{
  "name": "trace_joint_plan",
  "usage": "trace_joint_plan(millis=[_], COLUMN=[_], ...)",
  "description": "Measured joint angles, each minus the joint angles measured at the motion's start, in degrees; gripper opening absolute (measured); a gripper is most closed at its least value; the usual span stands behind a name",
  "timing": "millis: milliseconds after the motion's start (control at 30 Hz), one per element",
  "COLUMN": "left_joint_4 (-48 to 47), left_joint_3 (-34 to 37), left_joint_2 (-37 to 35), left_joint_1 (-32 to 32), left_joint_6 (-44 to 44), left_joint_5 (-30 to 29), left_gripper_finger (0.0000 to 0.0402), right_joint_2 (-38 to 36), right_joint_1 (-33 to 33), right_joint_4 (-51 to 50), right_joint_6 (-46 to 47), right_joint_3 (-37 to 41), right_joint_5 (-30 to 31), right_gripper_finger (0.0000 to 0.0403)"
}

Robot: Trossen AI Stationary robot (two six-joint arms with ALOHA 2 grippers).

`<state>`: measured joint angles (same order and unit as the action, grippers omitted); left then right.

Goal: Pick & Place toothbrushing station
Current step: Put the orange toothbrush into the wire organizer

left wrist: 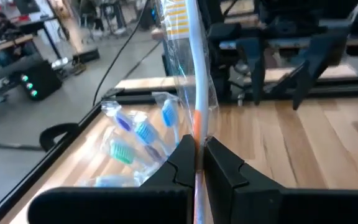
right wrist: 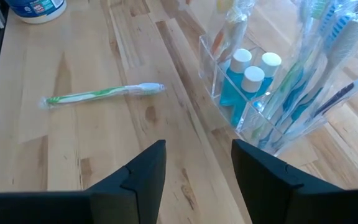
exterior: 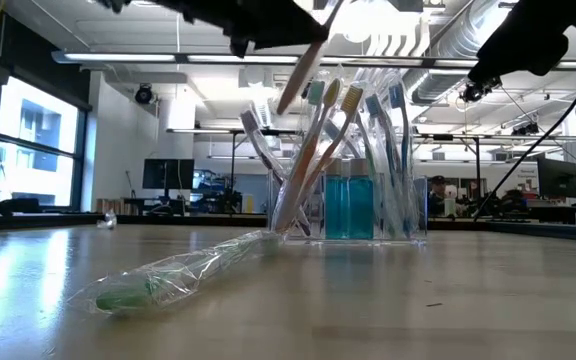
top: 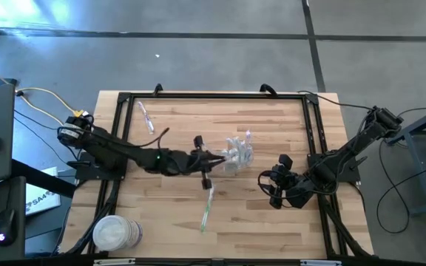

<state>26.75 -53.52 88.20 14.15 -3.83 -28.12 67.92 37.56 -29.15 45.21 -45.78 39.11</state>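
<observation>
The clear plastic container (top: 239,154) stands mid-table, holding several wrapped pastel toothbrushes (right wrist: 316,68) and blue white-capped tubes (right wrist: 252,78). My left gripper (left wrist: 199,155) hangs just left of it, above the table, shut on a wrapped toothbrush with an orange-and-white handle (exterior: 303,75). One green wrapped toothbrush (top: 208,209) lies flat on the wood nearer the front edge, another wrapped toothbrush (top: 146,117) at the far left. My right gripper (right wrist: 197,168) hovers open right of the container, with nothing between its fingers. My left gripper pinches the wrapped toothbrush's shaft (left wrist: 197,127), wrapper and all, between its two fingers. The fingers come nearly level from the table's left and lie across the shaft. The brush stands steeply, bristle end (left wrist: 178,15) up. Its lower end (exterior: 283,215) hangs free above the container's left side.
A white tub (top: 115,233) sits at the near left corner. A black frame rail (top: 213,96) runs around the tabletop. Bare wood lies between the container and the front edge, apart from the green toothbrush.
</observation>
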Motion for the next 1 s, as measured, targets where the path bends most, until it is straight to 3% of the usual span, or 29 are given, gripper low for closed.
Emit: trace_joint_plan(millis=[233, 500, 733, 1000], left_joint_4=[14.3, 43.3, 50.4, 55.4], left_joint_3=[10.6, 23.3, 23.3, 23.3], left_joint_2=[-1.9, 0.2, 6.9, 8.0], left_joint_1=[-2.7, -6.0, -7.0, -7.1], left_joint_6=[0.6, 3.3, 5.5, -1.0], left_joint_5=[5.4, 13.4, 14.5, 15.0], left_gripper_finger=[0.0007, 0.0007, 0.0007, 0.0007], right_joint_2=[0.0, 0.0, 0.0, 0.0], right_joint_1=[0.0, -0.1, -0.1, -0.1], right_joint_4=[-0.1, 0.3, 0.8, 0.7], right_joint_6=[-0.3, -0.4, -0.4, -0.4], right_joint_3=[0.0, 0.0, 0.0, 0.0], right_joint_5=[1.4, 3.3, 3.2, 3.0], right_gripper_finger=[0.0175, 0.0175, 0.0175, 0.0175])
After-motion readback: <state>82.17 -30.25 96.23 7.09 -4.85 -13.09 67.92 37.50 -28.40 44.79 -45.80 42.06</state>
